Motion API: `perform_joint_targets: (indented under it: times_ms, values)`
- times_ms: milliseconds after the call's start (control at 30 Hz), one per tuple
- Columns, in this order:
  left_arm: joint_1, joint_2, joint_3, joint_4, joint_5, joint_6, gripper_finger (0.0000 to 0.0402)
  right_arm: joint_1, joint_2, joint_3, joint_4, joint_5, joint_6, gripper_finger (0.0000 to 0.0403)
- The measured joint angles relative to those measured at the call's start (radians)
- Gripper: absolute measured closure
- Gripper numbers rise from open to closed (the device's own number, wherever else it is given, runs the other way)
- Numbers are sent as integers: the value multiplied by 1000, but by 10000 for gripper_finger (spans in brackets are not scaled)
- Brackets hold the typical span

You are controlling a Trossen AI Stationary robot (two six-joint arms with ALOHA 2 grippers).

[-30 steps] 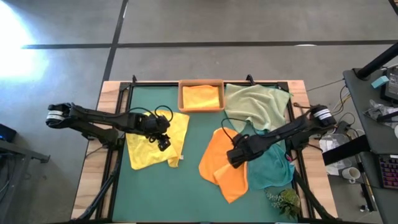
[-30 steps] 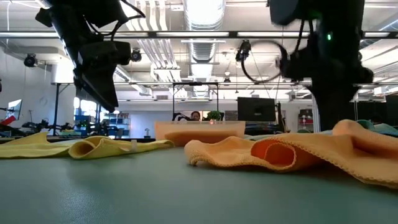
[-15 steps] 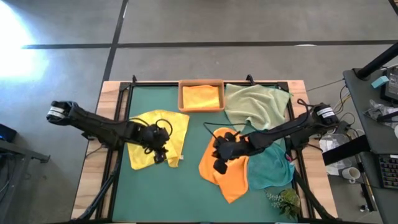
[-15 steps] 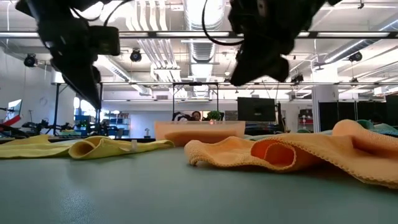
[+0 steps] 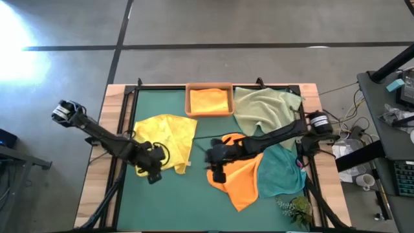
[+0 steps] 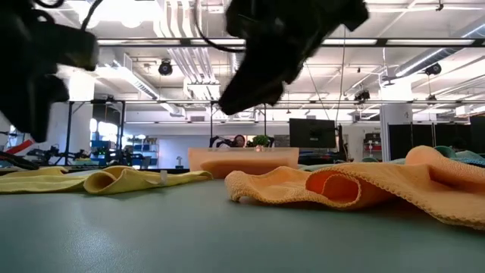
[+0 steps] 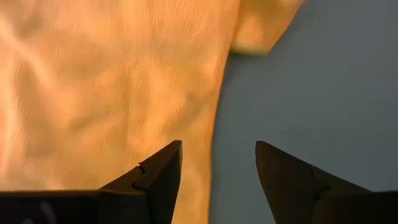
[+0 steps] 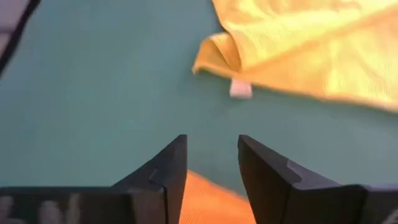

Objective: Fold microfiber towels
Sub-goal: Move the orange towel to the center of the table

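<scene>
A yellow towel (image 5: 167, 137) lies crumpled on the left half of the dark green mat (image 5: 187, 204). My left gripper (image 5: 152, 173) hangs open above its near edge, one finger over the cloth (image 7: 112, 93) and the other over bare mat. An orange towel (image 5: 238, 181) lies rumpled right of centre, partly on a teal towel (image 5: 279, 171). A pale green towel (image 5: 264, 110) is spread behind them. My right gripper (image 5: 217, 163) stands open over the orange towel's left edge, pointing toward the yellow towel's tagged corner (image 8: 233, 68). Another orange towel (image 5: 208, 101) lies folded in the wooden tray.
The wooden tray (image 5: 208, 86) sits at the middle of the far edge. A small green plant (image 5: 294, 208) stands at the near right corner. A strip of bare mat runs between the yellow and orange towels and along the near edge. Black frame bars border the mat.
My left gripper has swung from over the middle of the yellow towel toward the table's near edge and a little left, ending at the towel's near edge. My right gripper has travelled toward the table's left across the orange towel and has rolled. The towels lie as before.
</scene>
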Motion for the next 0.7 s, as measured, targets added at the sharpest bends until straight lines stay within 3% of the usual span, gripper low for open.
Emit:
perform_joint_targets:
  times_ms: [267,367,700]
  values:
    - [-88,0,0,-86,1,-29,213,-17,225,263,-21,-4,-177,259]
    - [-104,0,0,-86,1,-30,213,-17,292,357,-66,-52,-217,259]
    - [-116,0,-6,-117,2,-27,213,-36,429,532,-114,-112,-302,259]
